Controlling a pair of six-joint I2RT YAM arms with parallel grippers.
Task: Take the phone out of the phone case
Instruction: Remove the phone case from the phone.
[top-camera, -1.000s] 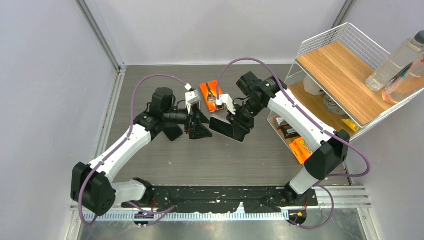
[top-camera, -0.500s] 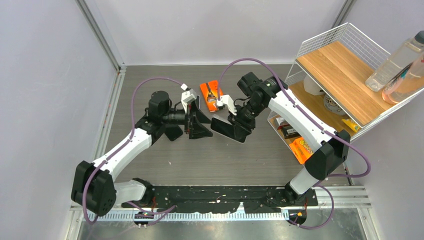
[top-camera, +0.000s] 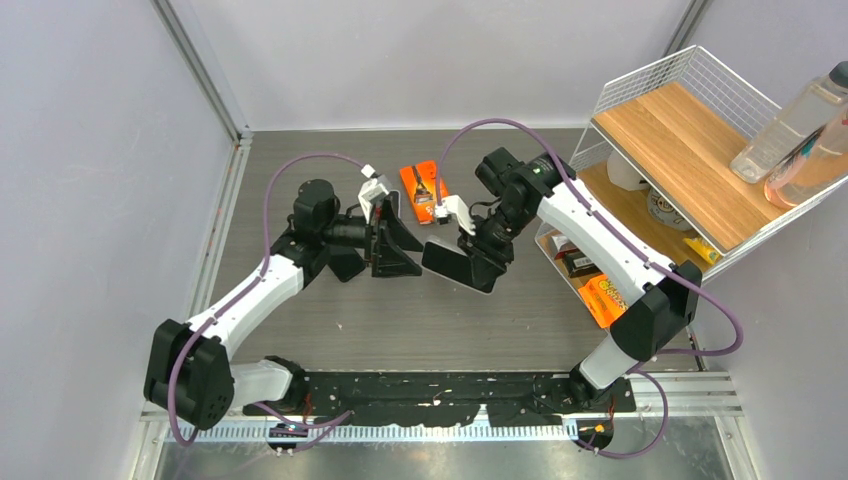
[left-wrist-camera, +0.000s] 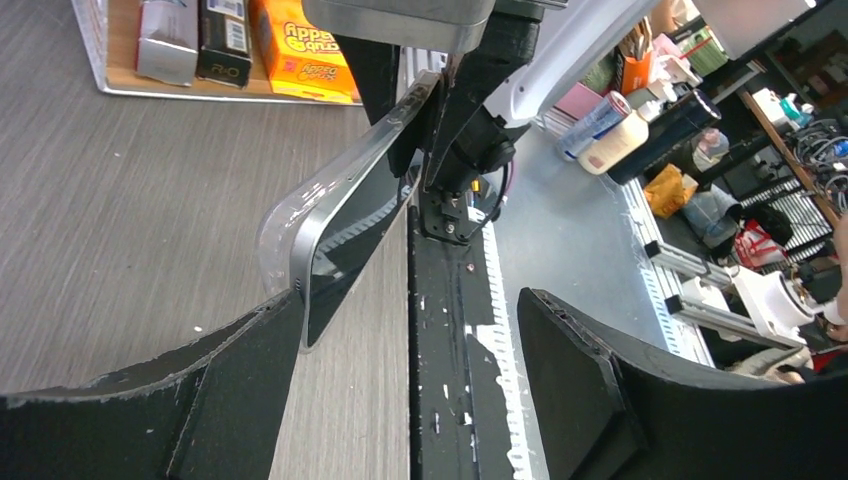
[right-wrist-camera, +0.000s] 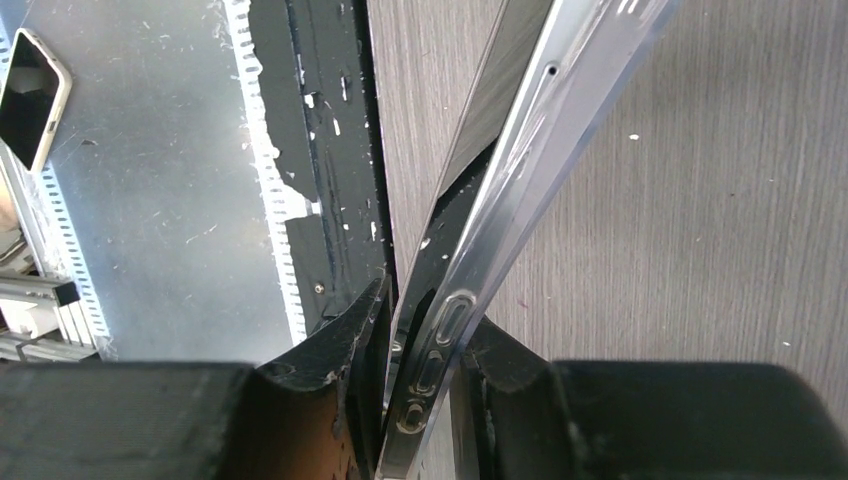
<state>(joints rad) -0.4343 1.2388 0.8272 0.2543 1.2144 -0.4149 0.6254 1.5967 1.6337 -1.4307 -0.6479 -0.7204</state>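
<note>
Right end effector (right-wrist-camera: 425, 335) pinches the phone (right-wrist-camera: 470, 210) in its clear case (left-wrist-camera: 283, 215) over the bench (right-wrist-camera: 700, 250) — left end effector (left-wrist-camera: 410, 310) spread, one finger against the phone's free corner.

Robotics lab, enclosed test cell. Plain grey panels (top-camera: 100, 200) are boxing in the counter (top-camera: 400, 310) on three sides, with aluminium posts (top-camera: 200, 70) running up the corners. The left arm (top-camera: 250, 295) and right arm (top-camera: 590, 235) are sitting bolted to a black base plate (top-camera: 430, 395) beside a slotted aluminium rail (top-camera: 400, 430), purple cables (top-camera: 300, 158) looping off them. A wire rack (top-camera: 650, 75) with wooden shelves is holding props: bottles (top-camera: 790, 120) and snack boxes (top-camera: 600, 298). Past the cell edge, the left wrist view is picking up crowded containers (left-wrist-camera: 628, 135), tangled wiring (left-wrist-camera: 815, 135) and more extrusion (left-wrist-camera: 690, 270). A spare smartphone (right-wrist-camera: 35, 95) is lying on sheet metal (right-wrist-camera: 150, 200).
</note>
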